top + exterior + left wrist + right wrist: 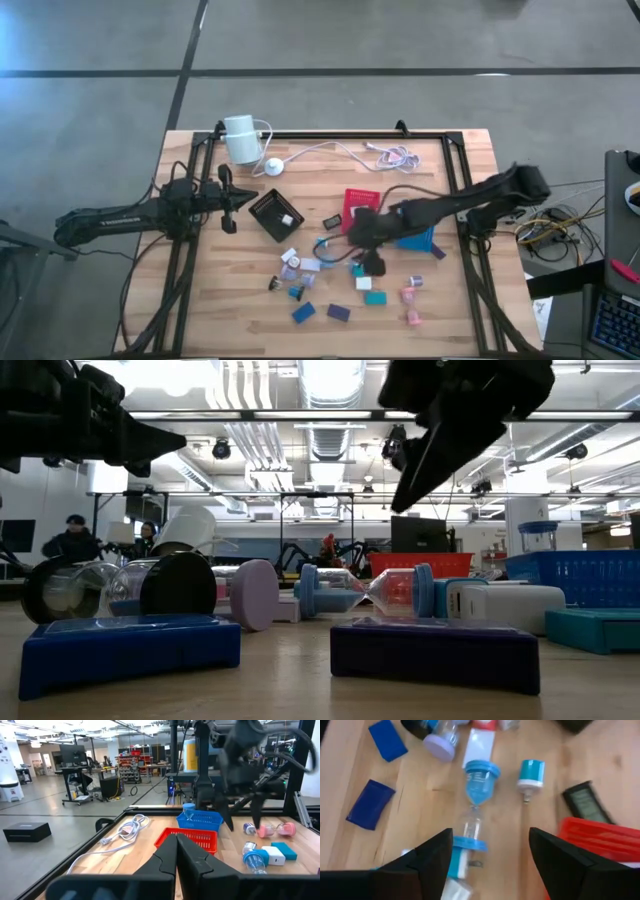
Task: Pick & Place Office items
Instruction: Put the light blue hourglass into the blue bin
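The office items lie scattered on the wooden table, most of them just in front of the red tray: small blue and dark purple blocks, teal and white pieces, pink ones off to one side, and a blue sand timer lying on its side with clear glass between its blue caps. A teal-capped cylinder lies just beside the timer. My right gripper hangs over the pieces beside the red tray, pointed down, fingers spread apart, grasping nothing. My left gripper waits well away from the red tray, beyond the black tray, fingers pressed together and empty.
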`<state>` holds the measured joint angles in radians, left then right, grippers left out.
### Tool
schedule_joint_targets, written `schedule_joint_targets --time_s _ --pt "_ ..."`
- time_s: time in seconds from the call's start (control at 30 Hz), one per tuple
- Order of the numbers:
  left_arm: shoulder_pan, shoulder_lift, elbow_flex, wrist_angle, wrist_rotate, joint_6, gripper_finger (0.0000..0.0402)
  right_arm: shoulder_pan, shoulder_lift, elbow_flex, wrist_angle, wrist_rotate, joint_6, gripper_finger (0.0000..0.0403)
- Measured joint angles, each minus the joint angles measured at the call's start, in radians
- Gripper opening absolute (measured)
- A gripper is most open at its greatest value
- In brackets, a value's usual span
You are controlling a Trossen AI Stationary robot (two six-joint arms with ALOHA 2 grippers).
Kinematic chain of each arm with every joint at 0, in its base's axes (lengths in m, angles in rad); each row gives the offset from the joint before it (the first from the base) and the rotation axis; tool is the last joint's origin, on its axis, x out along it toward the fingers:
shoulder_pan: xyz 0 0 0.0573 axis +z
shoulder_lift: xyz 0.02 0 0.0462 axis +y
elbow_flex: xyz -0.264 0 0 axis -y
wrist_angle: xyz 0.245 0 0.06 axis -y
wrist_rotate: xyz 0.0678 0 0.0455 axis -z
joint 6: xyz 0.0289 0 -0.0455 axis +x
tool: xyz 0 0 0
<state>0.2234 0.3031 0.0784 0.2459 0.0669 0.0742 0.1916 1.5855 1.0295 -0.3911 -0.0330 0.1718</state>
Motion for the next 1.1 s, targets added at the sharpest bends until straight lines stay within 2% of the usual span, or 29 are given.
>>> schedule_joint_targets --time_s 0.17,0.33,0.47,0.83,1.1 --pt "0.0 0.0 0.0 0.0 0.0 -0.003 0.001 0.009 0.12 0.129 -0.098 0.0 0.035 0.0273" --pt "0.0 0.001 0.0 0.0 0.0 -0.003 0.0011 0.021 0.215 0.256 -0.256 0.003 -0.023 0.0279" --pt "0.0 0.001 0.0 0.0 -0.003 -0.003 0.001 0.04 0.276 0.319 -0.3 -0.003 -0.06 0.0277" --pt "0.0 0.002 0.0 -0.001 -0.002 -0.003 0.0013 0.048 0.334 0.347 -0.302 -0.004 -0.025 0.0278" --pt "0.0 0.003 0.0 0.0 -0.002 -0.003 0.0011 0.046 0.428 0.352 -0.303 -0.016 -0.025 0.0262"
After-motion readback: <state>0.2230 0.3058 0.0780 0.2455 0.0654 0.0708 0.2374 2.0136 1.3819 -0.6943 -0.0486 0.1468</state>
